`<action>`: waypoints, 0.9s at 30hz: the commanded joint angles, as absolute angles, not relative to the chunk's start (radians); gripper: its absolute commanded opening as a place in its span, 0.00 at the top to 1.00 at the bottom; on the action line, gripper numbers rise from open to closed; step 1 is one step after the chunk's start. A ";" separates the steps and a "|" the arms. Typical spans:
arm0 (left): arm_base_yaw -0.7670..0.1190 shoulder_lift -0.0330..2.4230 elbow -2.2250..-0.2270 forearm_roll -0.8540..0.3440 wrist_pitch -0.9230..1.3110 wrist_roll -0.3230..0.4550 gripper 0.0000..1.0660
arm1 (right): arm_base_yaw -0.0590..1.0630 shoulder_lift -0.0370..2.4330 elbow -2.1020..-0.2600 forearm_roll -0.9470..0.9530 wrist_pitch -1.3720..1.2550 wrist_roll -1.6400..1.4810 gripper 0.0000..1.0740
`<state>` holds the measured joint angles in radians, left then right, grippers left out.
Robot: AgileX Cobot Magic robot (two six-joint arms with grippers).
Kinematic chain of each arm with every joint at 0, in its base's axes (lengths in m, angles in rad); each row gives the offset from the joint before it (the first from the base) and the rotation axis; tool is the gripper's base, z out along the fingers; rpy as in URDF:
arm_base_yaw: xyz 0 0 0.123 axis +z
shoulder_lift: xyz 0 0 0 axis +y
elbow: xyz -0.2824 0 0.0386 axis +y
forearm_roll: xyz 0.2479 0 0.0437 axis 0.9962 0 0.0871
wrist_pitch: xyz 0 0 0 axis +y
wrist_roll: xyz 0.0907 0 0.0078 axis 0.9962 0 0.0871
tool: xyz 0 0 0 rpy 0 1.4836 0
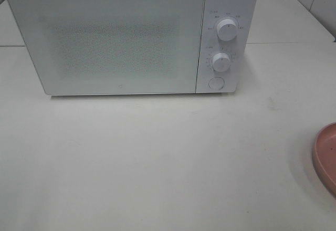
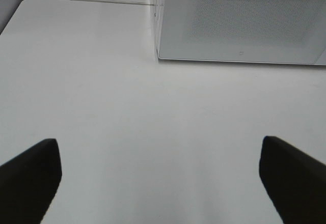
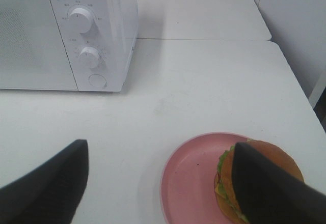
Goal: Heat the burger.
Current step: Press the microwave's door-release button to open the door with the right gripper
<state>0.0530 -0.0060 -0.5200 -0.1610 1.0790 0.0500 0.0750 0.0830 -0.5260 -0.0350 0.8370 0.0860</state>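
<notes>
What the edges and the gripper keep from us

From the high camera, the pink plate (image 1: 326,157) near the worktop's right edge is cut by the picture's border, so we see only a sliver of its rim. From the right wrist, one dark finger (image 3: 277,196) of the right gripper (image 3: 160,152) covers much of the burger (image 3: 279,155), and the picture's lower border cuts off burger, plate and both fingers. The left gripper (image 2: 159,145) shows only two fingertips. The microwave (image 1: 121,42) door's speckled screen hides its inside, and the marks around its two dials (image 1: 227,30) are too small for us to read.
</notes>
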 commanded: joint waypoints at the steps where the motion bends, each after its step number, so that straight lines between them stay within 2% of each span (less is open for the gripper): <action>1: 0.056 -0.022 -0.518 -0.169 1.071 0.046 0.08 | 0.075 0.109 -0.532 -0.039 0.782 0.077 0.30; 27: 0.056 -0.022 -0.518 -0.169 1.071 0.047 0.08 | 0.075 0.463 -0.532 -0.039 0.467 0.076 0.30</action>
